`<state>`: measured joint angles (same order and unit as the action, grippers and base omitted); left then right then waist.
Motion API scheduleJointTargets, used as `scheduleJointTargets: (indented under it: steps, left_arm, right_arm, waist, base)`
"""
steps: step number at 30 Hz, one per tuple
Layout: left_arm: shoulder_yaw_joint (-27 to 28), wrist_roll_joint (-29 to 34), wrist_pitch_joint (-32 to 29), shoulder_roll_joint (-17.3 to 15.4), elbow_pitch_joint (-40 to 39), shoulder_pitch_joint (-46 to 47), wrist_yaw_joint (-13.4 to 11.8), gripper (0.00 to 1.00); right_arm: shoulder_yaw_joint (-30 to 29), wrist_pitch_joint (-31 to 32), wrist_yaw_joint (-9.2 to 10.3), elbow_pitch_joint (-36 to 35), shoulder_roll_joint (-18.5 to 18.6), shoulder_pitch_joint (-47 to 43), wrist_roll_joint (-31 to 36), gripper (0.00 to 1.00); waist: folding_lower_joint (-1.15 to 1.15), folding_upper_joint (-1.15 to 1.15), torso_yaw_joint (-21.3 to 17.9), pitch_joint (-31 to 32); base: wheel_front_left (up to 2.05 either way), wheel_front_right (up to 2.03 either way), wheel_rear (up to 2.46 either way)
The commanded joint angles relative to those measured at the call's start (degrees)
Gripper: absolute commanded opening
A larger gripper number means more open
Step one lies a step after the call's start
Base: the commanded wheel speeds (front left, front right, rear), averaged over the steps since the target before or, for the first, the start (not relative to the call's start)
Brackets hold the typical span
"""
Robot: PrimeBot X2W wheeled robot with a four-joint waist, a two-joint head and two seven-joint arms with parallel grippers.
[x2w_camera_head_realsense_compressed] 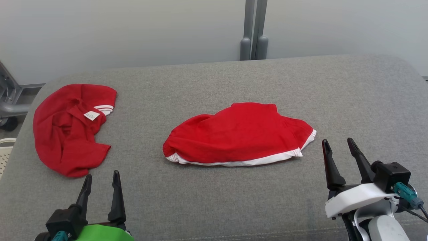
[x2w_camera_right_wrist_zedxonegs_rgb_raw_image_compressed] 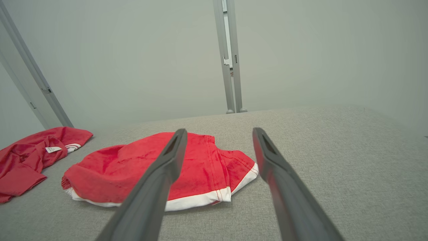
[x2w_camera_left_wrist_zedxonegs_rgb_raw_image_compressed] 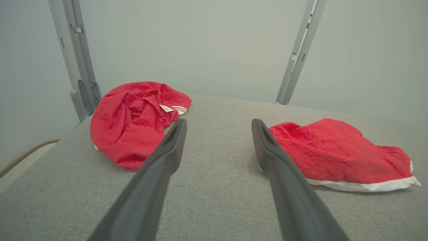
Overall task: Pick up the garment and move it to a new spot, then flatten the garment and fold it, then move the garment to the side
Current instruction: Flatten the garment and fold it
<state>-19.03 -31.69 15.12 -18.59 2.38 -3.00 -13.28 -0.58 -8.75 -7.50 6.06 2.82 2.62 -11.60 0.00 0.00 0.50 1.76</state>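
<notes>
A grey woven-fabric surface (x2w_camera_head_realsense_compressed: 351, 100) is spread across the lower frame; a plain pale wall (x2w_camera_head_realsense_compressed: 133, 30) is seen above, divided at upper centre by a grey metal post (x2w_camera_head_realsense_compressed: 254, 30).

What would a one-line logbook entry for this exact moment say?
left claw: open, empty | right claw: open, empty | white-trimmed red garment: centre, untouched | crumpled red garment: left side, untouched

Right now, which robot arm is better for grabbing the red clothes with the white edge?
Probably the right. The right gripper sits open just beside the right end of the white-trimmed garment; the left gripper, also open, is farther off, closer to the crumpled red garment.
</notes>
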Motion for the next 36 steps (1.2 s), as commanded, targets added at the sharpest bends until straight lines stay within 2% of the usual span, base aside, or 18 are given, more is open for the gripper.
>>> scheduleJointTargets:
  steps: [1, 9, 13, 23, 28, 36]
  left_arm:
    - [0.3, 0.5, 0.1, 0.2, 0.4, -0.7, 0.3, 1.0]
    - [-0.6, 0.5, -0.5, 0.5, 2.4, 0.4, 1.2, 1.0]
    - [-3.0, 0.8, -3.2, 0.5, 5.4, 3.1, 3.3, 1.0]
    - [-8.3, 0.1, -8.0, 3.9, 19.6, 13.9, 9.7, 1.0]
    - [-8.5, -1.6, -8.8, 6.1, 27.9, 19.2, 11.9, 1.0]
    - [-6.3, -4.5, -5.9, 8.2, 36.8, 24.4, 14.4, 1.0]
  right_arm:
    - [-0.2, -0.2, 0.02, 0.1, 0.1, 0.3, -0.4, 1.0]
    - [-0.2, -0.3, 0.02, 0.2, 0.1, 0.7, -0.5, 1.0]
    - [-0.2, -0.3, 0.02, 0.6, 0.1, 0.8, -0.5, 1.0]
    - [0.8, -0.2, 0.02, 1.2, 0.1, 2.7, -0.7, 1.0]
    - [1.0, -0.1, 0.02, 0.9, 0.1, 3.7, -0.3, 1.0]
    - [0.6, -0.4, 0.02, 0.6, 0.1, 4.5, 0.3, 1.0]
  waist:
    - [0.0, 0.0, 0.0, -0.1]
    - [0.0, 0.0, -0.2, -0.6]
    - [0.0, 0.0, -0.3, -1.2]
    - [0.0, 0.0, -2.5, -4.4]
    - [0.0, 0.0, -4.6, -6.6]
    - [0.0, 0.0, -7.1, -9.0]
  base:
    - [0.0, 0.0, 0.0]
    - [0.0, 0.0, 0.0]
    - [0.0, 0.0, 0.0]
    - [0.0, 0.0, 0.0]
    - [0.0, 0.0, 0.0]
    - [0.0, 0.0, 0.0]
